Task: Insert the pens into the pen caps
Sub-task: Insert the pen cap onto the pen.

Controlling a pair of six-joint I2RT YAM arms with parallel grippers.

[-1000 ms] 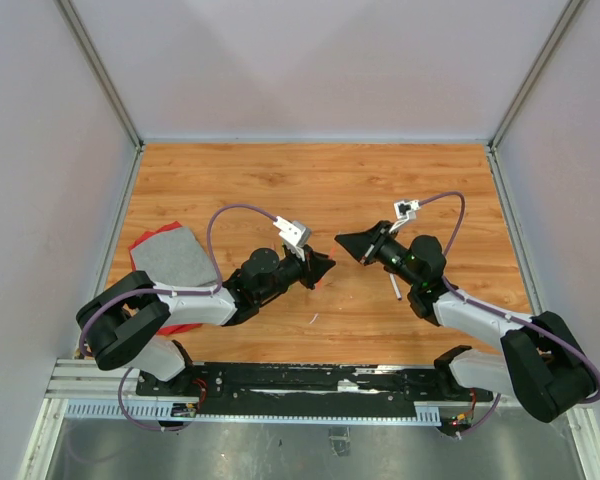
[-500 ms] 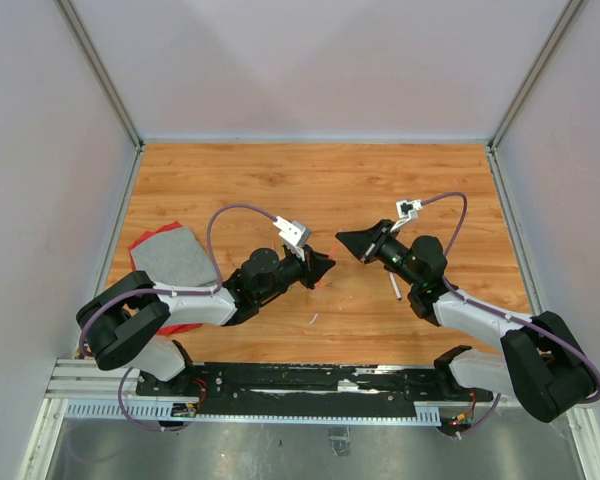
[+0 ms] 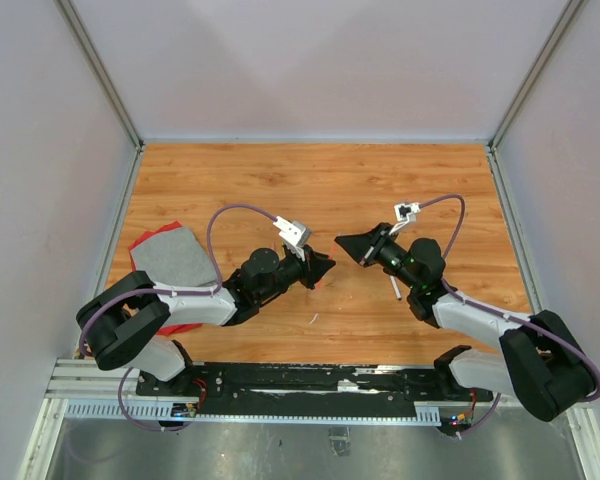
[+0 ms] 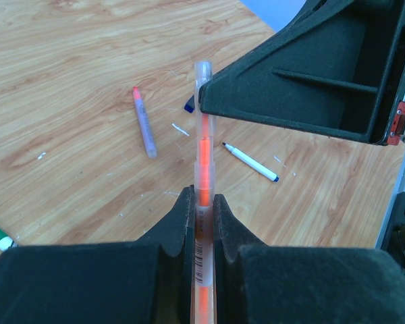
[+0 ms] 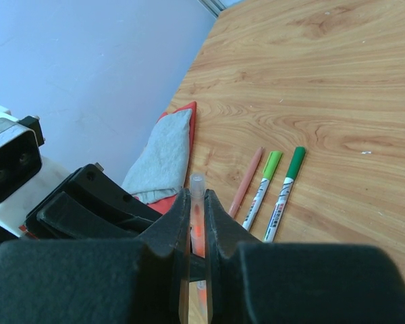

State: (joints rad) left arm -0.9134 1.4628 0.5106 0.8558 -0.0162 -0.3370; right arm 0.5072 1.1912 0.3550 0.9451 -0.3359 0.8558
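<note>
My left gripper [image 3: 325,266] [image 4: 202,196] is shut on an orange pen [image 4: 204,152] with a clear barrel, held above the table. A clear pen cap [image 4: 202,73] [image 5: 197,183] sits over the pen's far end. My right gripper [image 3: 342,242] [image 5: 197,197] is shut on that cap, tip to tip with the left one. Loose on the table are a grey pen with a pink tip [image 4: 144,123], a white pen with a blue tip [image 4: 251,162], a salmon pen [image 5: 246,181], a light-green capped pen [image 5: 263,189] and a green capped pen [image 5: 285,192].
A grey cloth [image 3: 170,255] [image 5: 163,155] lies on something red at the table's left. A white pen [image 3: 394,287] lies under the right arm. A dark blue piece [image 4: 189,103] lies behind the held pen. Grey walls enclose the wooden table [image 3: 320,180].
The right gripper has hardly moved. Both stay shut; the left arm has not moved.
</note>
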